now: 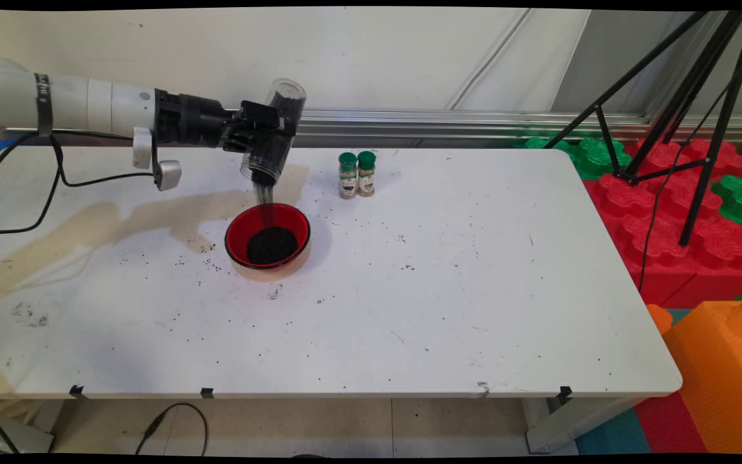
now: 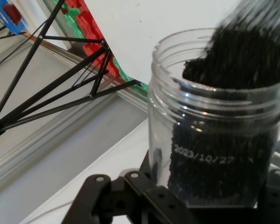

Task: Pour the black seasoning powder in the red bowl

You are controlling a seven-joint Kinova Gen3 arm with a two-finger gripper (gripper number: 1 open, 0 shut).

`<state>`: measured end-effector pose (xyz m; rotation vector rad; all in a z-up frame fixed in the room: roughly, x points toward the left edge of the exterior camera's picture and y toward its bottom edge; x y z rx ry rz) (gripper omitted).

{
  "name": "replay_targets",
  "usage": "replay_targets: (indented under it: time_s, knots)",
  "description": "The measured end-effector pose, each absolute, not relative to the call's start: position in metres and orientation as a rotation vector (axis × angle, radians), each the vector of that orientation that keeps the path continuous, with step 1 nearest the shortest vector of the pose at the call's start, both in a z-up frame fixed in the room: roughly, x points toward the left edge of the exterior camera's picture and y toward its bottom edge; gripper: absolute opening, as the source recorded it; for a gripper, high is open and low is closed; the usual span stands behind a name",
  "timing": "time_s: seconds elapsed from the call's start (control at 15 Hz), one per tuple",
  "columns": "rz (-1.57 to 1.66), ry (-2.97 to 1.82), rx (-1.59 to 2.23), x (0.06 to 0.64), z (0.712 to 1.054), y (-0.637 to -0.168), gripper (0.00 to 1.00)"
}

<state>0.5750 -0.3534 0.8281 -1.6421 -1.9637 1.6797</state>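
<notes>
White table [image 1: 448, 309] under a pale wall fills the main view, speckled with small dark grains. The gripper [image 1: 261, 132] is closed on the sides of a clear jar [image 1: 274, 138], which it holds tilted, mouth down. Just below the mouth a thin stream of black grains [image 1: 263, 193] falls into a red bowl [image 1: 268, 235] — a dark heap already lies inside. To the far side of the jar from the arm stand two small green-capped spice bottles [image 1: 357, 174], apart from the bowl.

As a judgement: the mouth hangs over the bowl's rim more than over its middle, so a steeper tilt could send grains onto the table. A sudden rush could also overshoot.

Hand view looks along the jar [image 2: 219, 135] — its threaded mouth, the black grains [image 2: 233, 60] sliding out, and a printed date on the wall. Black linkage [image 2: 130, 200] grips the jar's middle at the bottom edge of the view. Beyond are black tripod legs [image 2: 51, 84]. The bowl is not seen here; only the main view shows where the stream lands. This view shows more closely how full the jar is.
</notes>
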Motion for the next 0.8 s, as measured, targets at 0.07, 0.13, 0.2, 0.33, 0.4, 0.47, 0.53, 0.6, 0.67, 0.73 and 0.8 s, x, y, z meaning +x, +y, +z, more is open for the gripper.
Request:
replay_targets:
  time_s: [0.07,0.13,0.2,0.33,0.4,0.47,0.53,0.6,0.67,0.73,0.8]
  knots:
    - [1.680,-1.963,-1.643,0.5749,0.8283,-0.3530,0.00]
    - [1.681,-1.963,-1.643,0.5748,0.8284,-0.3527,0.00]
    - [1.681,-1.963,-1.644,0.5746,0.8287,-0.3524,0.00]
    - [1.682,-1.963,-1.645,0.5743,0.8290,-0.3520,0.00]
    - [1.682,-1.963,-1.645,0.5742,0.8291,-0.3518,0.00]
    - [1.683,-1.963,-1.646,0.5741,0.8293,-0.3515,0.00]
    - [1.683,-1.963,-1.646,0.5741,0.8293,-0.3512,0.00]
    - [1.683,-1.963,-1.648,0.5739,0.8294,-0.3508,0.00]
    - [1.683,-1.963,-1.649,0.5738,0.8296,-0.3505,0.00]
    - [1.684,-1.963,-1.650,0.5737,0.8297,-0.3501,0.00]
    - [1.684,-1.962,-1.650,0.5736,0.8297,-0.3498,0.00]
